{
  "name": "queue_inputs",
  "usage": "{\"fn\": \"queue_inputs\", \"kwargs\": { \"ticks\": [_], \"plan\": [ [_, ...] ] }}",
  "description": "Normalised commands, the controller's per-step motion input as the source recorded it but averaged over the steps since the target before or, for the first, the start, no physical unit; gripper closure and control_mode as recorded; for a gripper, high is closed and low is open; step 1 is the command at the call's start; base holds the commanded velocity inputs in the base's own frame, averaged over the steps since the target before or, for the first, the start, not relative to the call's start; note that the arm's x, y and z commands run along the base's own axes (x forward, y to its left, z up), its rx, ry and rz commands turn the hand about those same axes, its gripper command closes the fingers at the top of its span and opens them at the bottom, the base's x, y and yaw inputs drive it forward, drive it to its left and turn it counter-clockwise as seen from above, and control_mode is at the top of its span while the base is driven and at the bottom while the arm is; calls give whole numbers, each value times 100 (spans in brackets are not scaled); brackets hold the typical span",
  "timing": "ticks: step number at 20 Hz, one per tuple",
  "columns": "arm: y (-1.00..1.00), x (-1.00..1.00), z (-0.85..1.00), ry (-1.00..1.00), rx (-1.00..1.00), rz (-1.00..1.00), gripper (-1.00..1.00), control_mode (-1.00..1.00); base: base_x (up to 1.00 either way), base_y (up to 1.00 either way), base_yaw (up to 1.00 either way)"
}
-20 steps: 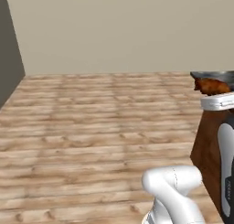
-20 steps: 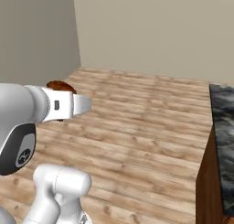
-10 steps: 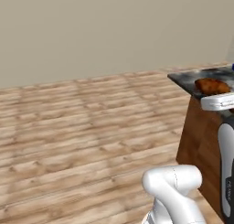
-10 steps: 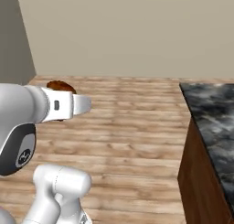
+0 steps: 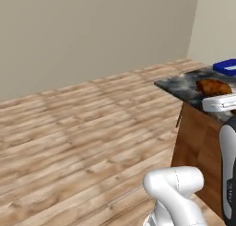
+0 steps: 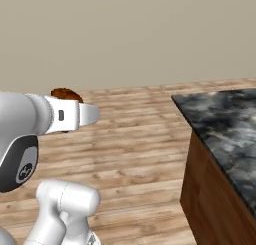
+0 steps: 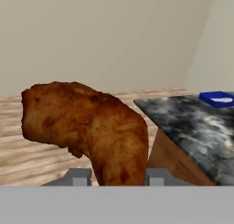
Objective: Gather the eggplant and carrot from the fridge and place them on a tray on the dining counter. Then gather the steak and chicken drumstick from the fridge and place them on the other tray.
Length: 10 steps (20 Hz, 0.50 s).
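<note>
Golden-brown and bumpy, the chicken drumstick (image 7: 89,131) sits clamped between our two fingers (image 7: 78,177), one grey tip on each side of its lower part in the hand view; the gripper (image 7: 118,178) is closed on it and carries it in the air. In the left base view we see the drumstick (image 5: 213,87) poking up just above the white end of our arm, in front of the near corner of the dining counter (image 5: 184,84). In the right base view it (image 6: 66,94) peeks out behind the white forearm, above the wooden floor (image 6: 135,149).

The counter's black-and-grey marbled top (image 6: 225,126) lies to our right, with its brown wood base below it. In the hand view the same stone top (image 7: 192,127) stretches away to the right of the drumstick, and at its far end rests the blue tray (image 7: 218,98), well apart from the meat. The left base view shows a part of that blue tray (image 5: 227,67) at the right edge, beyond the drumstick. A plain beige wall (image 5: 92,31) stands behind the floor.
</note>
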Motion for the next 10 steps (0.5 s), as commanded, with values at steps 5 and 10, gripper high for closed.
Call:
{"fn": "queue_inputs", "kwargs": {
  "ticks": [5, 10],
  "plan": [
    [0, 0, 0, 0, 0, 0, 100, 100, 69, 58, -40],
    [0, 0, 0, 0, 0, 0, 100, 100, 70, 64, -38]
  ]
}}
